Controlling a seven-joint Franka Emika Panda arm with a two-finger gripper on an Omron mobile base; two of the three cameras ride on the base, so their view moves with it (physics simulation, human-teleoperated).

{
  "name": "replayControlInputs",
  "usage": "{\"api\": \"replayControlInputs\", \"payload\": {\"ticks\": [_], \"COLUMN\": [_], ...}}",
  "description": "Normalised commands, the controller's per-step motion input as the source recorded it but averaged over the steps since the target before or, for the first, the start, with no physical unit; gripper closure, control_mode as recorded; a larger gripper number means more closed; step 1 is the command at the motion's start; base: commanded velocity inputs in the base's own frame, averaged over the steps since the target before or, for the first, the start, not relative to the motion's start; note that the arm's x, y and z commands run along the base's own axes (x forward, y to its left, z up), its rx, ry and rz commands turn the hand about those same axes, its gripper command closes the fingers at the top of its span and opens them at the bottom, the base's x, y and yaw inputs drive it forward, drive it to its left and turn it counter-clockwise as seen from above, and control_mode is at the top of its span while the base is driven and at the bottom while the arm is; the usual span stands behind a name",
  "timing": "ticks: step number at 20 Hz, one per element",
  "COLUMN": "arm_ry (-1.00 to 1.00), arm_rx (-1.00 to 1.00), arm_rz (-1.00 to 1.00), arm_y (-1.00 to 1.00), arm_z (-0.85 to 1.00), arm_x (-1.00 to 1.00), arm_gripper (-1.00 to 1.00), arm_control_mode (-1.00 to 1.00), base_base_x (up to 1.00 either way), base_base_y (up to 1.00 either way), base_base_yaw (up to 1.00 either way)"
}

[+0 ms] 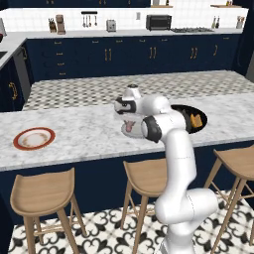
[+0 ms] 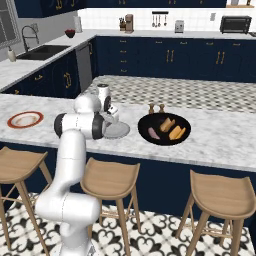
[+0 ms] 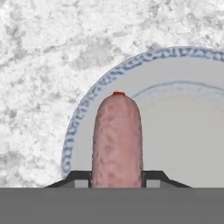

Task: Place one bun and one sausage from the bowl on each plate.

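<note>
- The gripper point(image 3: 117, 180) is clamped nearly shut on a sausage point(image 3: 117, 140), held over the grey plate point(image 3: 175, 131) near its patterned rim.
- Risk, as I judge it: let go this close to the edge, the round sausage could roll off onto the marble counter point(image 3: 43, 65).
- The sausage's long axis runs straight out from the fingers, free end pointing away from the hand.
</note>
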Motion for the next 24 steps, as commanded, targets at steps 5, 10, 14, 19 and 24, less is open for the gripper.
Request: {"api": "replayControlInputs", "payload": {"ticks": [5, 10, 14, 19, 24], "arm_ry": [0.06, -0.05, -0.27, -0.16, 0.00], "arm_rx": [0.00, 0.00, 0.00, 0.00, -0.01], "arm_rz": [-0.01, 0.00, 0.00, -0.01, -0.09], "arm_y": [-0.32, -0.35, -0.61, -0.94, -1.00], "arm_z": [-0.01, 0.24, 0.79, 0.64, 0.06], "arm_x": [-0.33, -0.78, -1.00, -0.49, 0.00], "arm_gripper": [-1.00, -1.00, -1.00, -1.00, -1.00], "arm_control_mode": [-1.00, -1.00, -1.00, -1.00, -1.00], "base_base_x": [0.00, 0.00, 0.00, 0.00, 0.00], "base_base_y": [0.00, 0.00, 0.00, 0.00, 0.00], "base_base_yaw": [0.00, 0.00, 0.00, 0.00, 0.00]}}
